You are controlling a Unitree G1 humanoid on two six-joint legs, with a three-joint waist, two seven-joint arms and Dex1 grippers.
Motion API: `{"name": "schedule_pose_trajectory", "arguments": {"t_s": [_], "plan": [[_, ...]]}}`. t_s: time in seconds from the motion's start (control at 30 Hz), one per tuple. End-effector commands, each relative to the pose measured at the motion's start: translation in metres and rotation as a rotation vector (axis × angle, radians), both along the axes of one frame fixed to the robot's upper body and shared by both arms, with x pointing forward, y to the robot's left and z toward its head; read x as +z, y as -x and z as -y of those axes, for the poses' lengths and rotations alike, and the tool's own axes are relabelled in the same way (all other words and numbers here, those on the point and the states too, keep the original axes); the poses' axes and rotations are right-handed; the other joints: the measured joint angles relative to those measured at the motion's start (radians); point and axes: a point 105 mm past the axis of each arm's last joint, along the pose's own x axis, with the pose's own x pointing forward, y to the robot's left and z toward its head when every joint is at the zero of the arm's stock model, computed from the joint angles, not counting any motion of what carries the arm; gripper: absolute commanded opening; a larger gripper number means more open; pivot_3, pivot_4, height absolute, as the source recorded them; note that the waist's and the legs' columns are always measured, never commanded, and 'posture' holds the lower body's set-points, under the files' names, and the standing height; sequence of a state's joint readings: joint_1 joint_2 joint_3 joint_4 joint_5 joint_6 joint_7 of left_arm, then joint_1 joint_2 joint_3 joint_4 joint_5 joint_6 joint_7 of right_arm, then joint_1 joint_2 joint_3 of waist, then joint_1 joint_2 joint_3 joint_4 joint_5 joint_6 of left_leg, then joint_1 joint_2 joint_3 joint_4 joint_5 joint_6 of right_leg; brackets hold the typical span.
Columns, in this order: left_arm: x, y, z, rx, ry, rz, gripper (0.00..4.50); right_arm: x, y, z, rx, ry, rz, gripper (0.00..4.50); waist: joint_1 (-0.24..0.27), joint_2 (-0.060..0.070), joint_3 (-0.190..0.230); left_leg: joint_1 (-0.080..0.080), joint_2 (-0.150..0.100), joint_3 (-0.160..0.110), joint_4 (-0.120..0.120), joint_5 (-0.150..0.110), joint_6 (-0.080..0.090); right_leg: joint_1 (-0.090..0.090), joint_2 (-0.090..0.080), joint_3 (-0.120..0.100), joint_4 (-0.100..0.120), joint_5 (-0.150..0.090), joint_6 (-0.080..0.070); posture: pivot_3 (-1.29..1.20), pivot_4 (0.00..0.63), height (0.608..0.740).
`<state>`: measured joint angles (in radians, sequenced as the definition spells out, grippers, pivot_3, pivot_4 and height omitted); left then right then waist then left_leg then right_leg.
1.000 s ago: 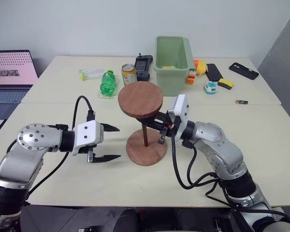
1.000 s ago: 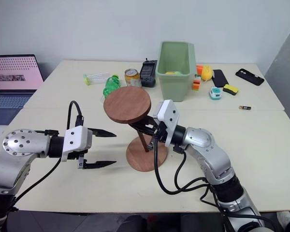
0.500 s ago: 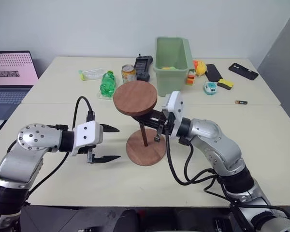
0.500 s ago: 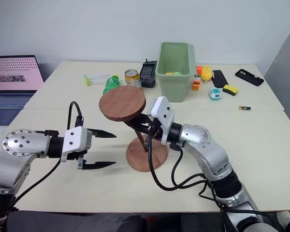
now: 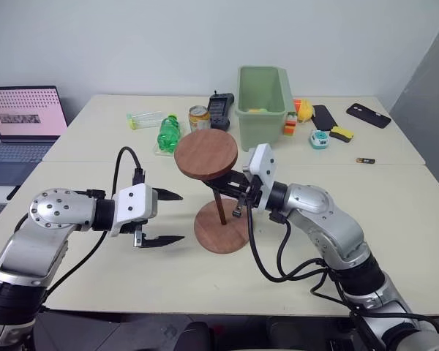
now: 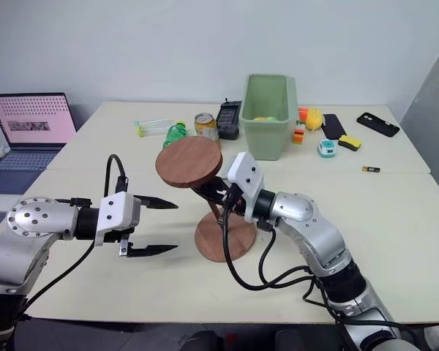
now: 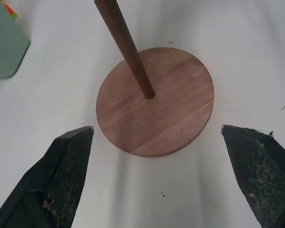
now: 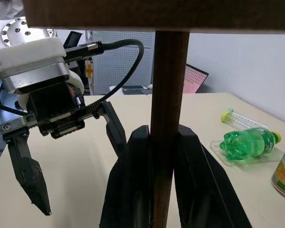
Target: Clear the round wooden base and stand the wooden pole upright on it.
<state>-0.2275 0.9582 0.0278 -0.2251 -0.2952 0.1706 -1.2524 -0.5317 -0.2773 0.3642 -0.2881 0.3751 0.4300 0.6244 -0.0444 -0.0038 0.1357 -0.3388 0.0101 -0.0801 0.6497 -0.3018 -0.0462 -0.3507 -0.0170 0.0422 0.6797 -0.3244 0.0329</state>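
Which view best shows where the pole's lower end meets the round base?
The left wrist view: it looks down on the round wooden base, with the wooden pole ending at its centre. The eye views show that spot at a slant from above, partly hidden in the right one; the right wrist view shows the shaft clamped by the right gripper.

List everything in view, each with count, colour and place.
Round wooden base: 1, reddish-brown, table centre.
Wooden pole: 1, dark rod with disc on top, lower end at base's centre.
Bin: 1, green, behind.
Bottle: 1, green, lying left of bin.
Can: 1, by bottle.
Laptop: 1, far left.
Phone: 1, black, far right.
Table: 1, cream.
Left tool: open, left of base.
Right tool: shut on pole.
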Motion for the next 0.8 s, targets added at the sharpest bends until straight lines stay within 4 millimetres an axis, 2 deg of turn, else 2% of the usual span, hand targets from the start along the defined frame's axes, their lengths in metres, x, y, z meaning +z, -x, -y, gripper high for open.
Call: {"name": "schedule_pose_trajectory", "arguments": {"t_s": [0.03,0.33,0.4,0.5,0.67,0.7,0.8], "plan": [[0.005,0.000,0.004,-0.022,0.004,0.025,4.50,-0.064,-0.007,0.010,-0.056,0.201,-0.211,0.23,0.000,0.000,0.000,0.000,0.000,0.000,-0.001,0.000,0.000,0.000,0.000,0.000,0.000,0.000,0.000,0.00,0.150,0.740],[0.012,0.001,0.007,-0.015,0.086,-0.002,4.50,-0.057,-0.004,0.008,-0.028,0.194,-0.193,0.23,0.000,0.001,0.002,-0.003,0.001,0.000,-0.004,0.000,0.000,-0.001,-0.002,0.001,-0.001,0.000,0.000,0.00,0.150,0.740],[0.012,0.000,0.006,-0.006,0.093,-0.004,4.50,-0.055,-0.004,0.008,-0.029,0.191,-0.191,0.93,0.000,0.001,0.002,-0.003,0.001,0.000,-0.004,0.000,0.000,-0.001,-0.002,0.001,-0.001,0.000,0.000,0.00,0.150,0.740],[0.012,0.000,0.006,-0.002,0.097,-0.005,4.50,-0.052,-0.004,0.008,-0.022,0.190,-0.182,1.38,0.003,-0.006,0.012,-0.005,0.001,-0.001,-0.004,0.000,0.000,-0.003,-0.002,0.000,-0.001,-0.001,-0.001,0.00,0.150,0.740],[0.013,0.000,0.008,-0.005,0.095,-0.001,4.50,-0.052,-0.001,0.009,-0.003,0.200,-0.181,2.63,-0.007,-0.007,0.024,-0.040,0.002,0.000,0.006,0.003,-0.006,-0.037,-0.001,-0.001,0.007,0.001,-0.001,0.00,0.150,0.740],[0.013,0.000,0.009,-0.006,0.095,0.001,4.50,-0.053,0.000,0.009,0.002,0.206,-0.180,2.80,-0.010,-0.007,0.024,-0.045,0.003,-0.001,0.009,0.004,-0.006,-0.041,-0.001,-0.002,0.008,0.001,-0.001,0.00,0.150,0.740],[0.014,0.001,0.011,-0.010,0.097,0.005,4.50,-0.054,0.003,0.011,0.007,0.214,-0.180,2.80,-0.011,-0.007,0.025,-0.048,0.003,-0.001,0.009,0.003,-0.006,-0.044,-0.002,-0.001,0.007,0.001,-0.001,0.00,0.150,0.740]]}}
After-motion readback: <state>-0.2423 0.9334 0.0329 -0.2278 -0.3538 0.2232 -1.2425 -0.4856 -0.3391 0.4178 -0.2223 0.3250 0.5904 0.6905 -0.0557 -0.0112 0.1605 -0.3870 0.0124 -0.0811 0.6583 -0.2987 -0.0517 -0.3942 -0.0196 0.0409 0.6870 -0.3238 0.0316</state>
